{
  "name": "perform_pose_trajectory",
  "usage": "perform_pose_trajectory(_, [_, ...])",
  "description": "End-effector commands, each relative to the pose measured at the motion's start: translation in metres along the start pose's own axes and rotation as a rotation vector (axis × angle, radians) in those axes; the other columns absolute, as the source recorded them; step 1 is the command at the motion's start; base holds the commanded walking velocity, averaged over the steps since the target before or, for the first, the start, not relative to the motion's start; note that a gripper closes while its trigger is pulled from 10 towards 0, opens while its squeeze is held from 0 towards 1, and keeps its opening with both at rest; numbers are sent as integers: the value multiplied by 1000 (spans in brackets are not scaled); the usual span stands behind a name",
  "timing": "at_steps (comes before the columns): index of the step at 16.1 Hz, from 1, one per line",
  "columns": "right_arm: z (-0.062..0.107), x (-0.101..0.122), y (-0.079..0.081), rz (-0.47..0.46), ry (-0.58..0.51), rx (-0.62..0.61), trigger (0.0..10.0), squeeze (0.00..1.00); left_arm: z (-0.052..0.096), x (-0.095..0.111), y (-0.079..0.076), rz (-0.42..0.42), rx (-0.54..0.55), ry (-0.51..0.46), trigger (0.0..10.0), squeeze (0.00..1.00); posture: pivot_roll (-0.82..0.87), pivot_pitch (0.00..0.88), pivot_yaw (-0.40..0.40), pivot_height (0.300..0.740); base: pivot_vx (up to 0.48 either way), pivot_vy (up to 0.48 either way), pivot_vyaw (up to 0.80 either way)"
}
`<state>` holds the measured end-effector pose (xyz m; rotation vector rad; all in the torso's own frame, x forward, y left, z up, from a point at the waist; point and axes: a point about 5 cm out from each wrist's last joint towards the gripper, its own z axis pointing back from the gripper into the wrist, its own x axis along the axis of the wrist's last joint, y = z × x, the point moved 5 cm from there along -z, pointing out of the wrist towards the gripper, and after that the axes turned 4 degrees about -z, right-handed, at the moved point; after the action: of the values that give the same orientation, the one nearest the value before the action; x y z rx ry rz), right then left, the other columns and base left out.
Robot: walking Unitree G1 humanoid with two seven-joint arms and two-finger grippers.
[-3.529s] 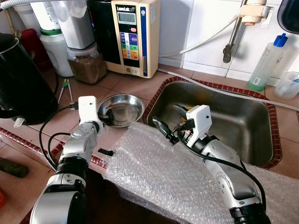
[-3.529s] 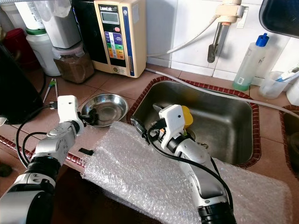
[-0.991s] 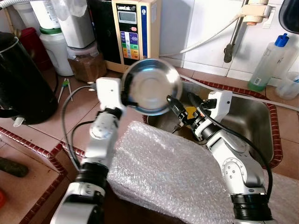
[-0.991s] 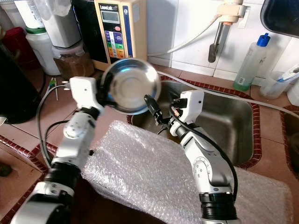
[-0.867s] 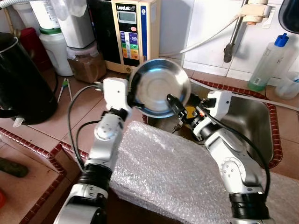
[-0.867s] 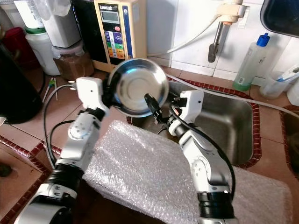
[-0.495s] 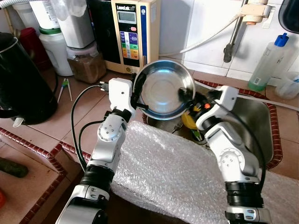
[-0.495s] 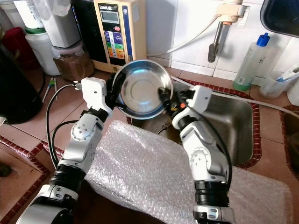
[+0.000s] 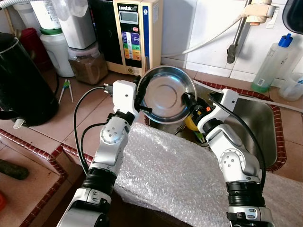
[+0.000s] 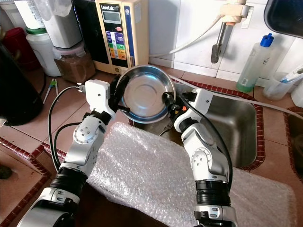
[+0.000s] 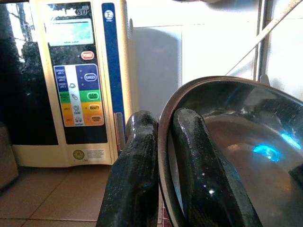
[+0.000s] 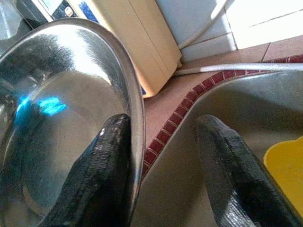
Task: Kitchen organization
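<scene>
Right now your left gripper (image 9: 138, 100) is clamped on the rim of the steel bowl (image 9: 165, 100), one finger on each face, holding it tilted on edge in the air above the far-left corner of the sink (image 9: 258, 125). Your right gripper (image 12: 163, 165) has its fingers apart at the bowl's opposite rim: one finger (image 12: 102, 175) lies inside the bowl, the other (image 12: 232, 170) stands clear beside a yellow object (image 12: 284, 163) in the sink
</scene>
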<state>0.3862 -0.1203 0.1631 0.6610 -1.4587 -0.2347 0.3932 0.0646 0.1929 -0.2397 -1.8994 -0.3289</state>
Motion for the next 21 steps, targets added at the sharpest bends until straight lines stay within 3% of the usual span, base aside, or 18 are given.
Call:
perform_pose_trajectory(1, [2,5,-14,-8,-8,-57,0,0,0,8,9,-17,25,-36,0,0,-69,0,64,740,0,0,0])
perform_pose_trajectory(11, [2,1,-23,-34,-1,-107,0,0,0,1,-2,-15,-25,4,196,0,-66,0,65,740,0,0,0])
perform_pose_trajectory(12, [3,1,-25,-31,-4,-118,0,0,1,-2,-2,-27,-29,18,667,0,-66,0,67,740,0,0,0])
perform_pose_trajectory(14, [4,5,-34,-21,-27,-181,0,0,2,-5,-4,-32,-42,32,2784,0,-64,0,69,740,0,0,0])
perform_pose_trajectory(15, [4,9,-35,-20,-40,-193,0,0,2,-5,-5,-31,-47,33,3255,0,-64,0,69,740,0,0,0])
perform_pose_trajectory(17, [3,16,-37,-25,-71,-208,0,0,2,-5,-3,-36,-44,34,3176,0,-64,0,73,740,0,0,0])
perform_pose_trajectory(19, [5,18,-49,-24,-87,-278,0,0,1,-8,-5,-28,-61,51,4510,0,-58,0,74,740,0,0,0])
perform_pose_trajectory(20, [7,20,-56,-17,-94,-320,0,0,3,-14,-10,-8,-98,82,10000,616,-58,0,74,740,0,0,0])
perform_pose_trajectory(21, [9,21,-62,-12,-97,-357,0,0,6,-19,-14,-5,-129,104,10000,1000,-55,0,75,740,0,0,0])
